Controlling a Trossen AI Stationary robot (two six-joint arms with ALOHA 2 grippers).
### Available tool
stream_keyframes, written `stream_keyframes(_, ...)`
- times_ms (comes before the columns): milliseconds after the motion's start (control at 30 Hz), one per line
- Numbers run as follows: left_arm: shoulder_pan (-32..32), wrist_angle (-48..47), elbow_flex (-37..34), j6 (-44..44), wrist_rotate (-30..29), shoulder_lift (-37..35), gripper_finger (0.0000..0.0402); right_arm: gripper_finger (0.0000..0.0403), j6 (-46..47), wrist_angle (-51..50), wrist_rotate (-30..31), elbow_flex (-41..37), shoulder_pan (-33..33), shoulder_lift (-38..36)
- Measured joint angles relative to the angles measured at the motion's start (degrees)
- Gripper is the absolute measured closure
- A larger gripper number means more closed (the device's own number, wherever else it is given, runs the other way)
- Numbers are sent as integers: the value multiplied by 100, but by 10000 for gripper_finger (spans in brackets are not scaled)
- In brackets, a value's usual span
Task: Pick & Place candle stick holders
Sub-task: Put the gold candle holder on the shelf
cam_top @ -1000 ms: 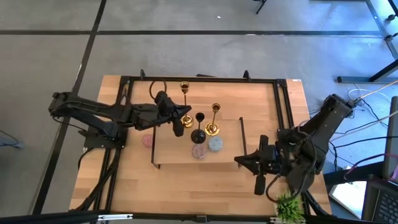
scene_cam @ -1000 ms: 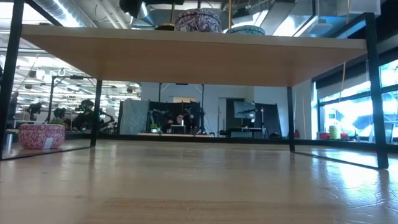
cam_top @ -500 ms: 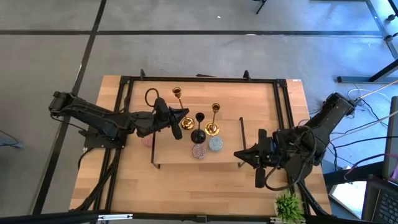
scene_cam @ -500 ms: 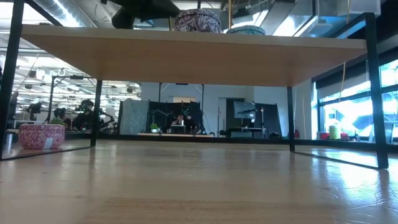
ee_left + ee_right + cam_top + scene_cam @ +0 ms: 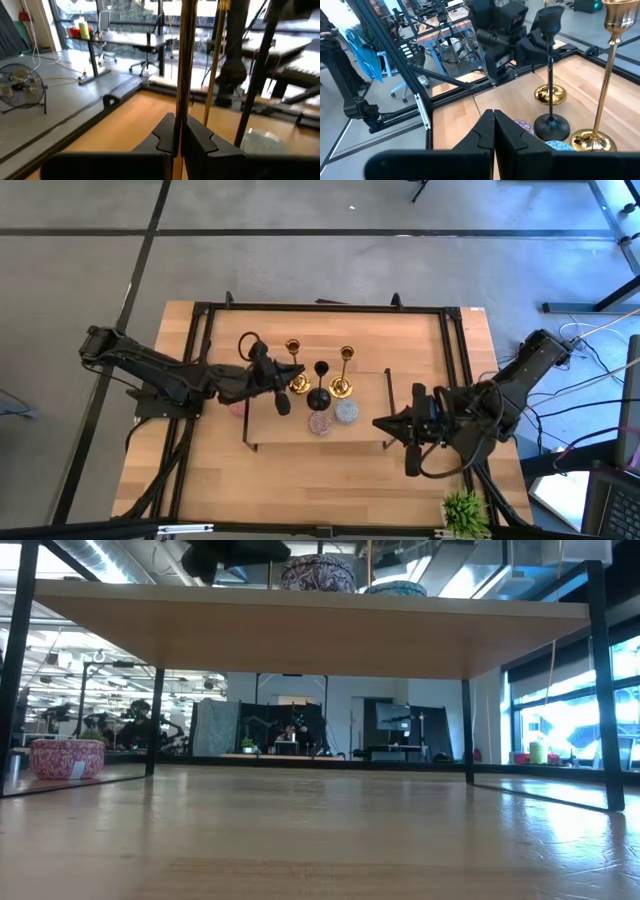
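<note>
Two claws are showing, and only one is working: the left gripper (image 5: pixel 283 376), reaching in from the table's left side over the left end of the wooden board (image 5: pixel 365 430), is clamping the slim stem of a gold candle stick holder (image 5: pixel 294 380), whose foot sits at or just above the board near its rear edge; I cannot tell whether it is touching. In the left wrist view the fingers (image 5: pixel 196 137) are pinching together on that stem. The placing step looks to be in hand, so the next move calls for settling the foot flat, parting the fingers gently and drawing back without clipping the black candle stick holder (image 5: pixel 319 394) just beside it. The right gripper (image 5: pixel 384 423) is waiting with fingers pressed together and empty at the board's right end rail. Counting: two gold holders, the second gold holder (image 5: pixel 343 384) standing upright just right of the black one; one black; three squat glittery rounds, the mauve round (image 5: pixel 319 423) and pale blue round (image 5: pixel 346 412) on the board near its front edge, the pink round (image 5: pixel 237 407) on the table by the board's left end. One small green plant (image 5: pixel 466 509) is sitting at the table's front right corner.
</note>
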Motion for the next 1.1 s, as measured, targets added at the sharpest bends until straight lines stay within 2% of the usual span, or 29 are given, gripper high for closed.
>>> stream_keyframes(233,-2,204,-387,-296,-136,13,391,403,-1,13,-195,0,-104,0)
stream_keyframes(567,-33,266,-393,-278,3,11,390,403,-78,20,-450,0,-275,0)
stream_keyframes(1100,-33,240,-393,-171,46,11,383,403,-149,50,-459,0,-279,0)
